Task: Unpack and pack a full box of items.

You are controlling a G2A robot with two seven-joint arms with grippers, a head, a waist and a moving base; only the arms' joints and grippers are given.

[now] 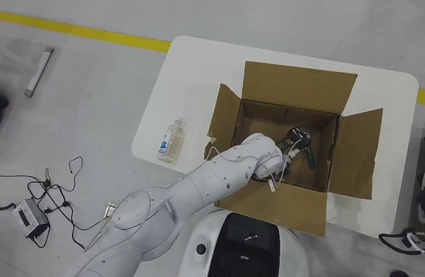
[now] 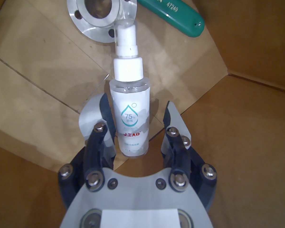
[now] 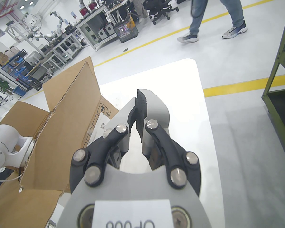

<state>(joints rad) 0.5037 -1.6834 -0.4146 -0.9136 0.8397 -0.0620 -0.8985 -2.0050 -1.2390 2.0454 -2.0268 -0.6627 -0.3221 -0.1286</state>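
Note:
An open cardboard box stands on the white table. My left arm is down inside it. On the box floor lies a small clear spray bottle with a white cap. My left gripper is open, one finger on each side of the bottle's body, with a gap on one side. Beyond the bottle lie a round metal flange and a green-handled tool. My right gripper is shut on nothing, above the table beside the box's outer flap.
A clear plastic bottle with a blue label lies on the table's left part, outside the box. The box flaps are folded outward on all sides. Cables and a small device lie on the floor to the left.

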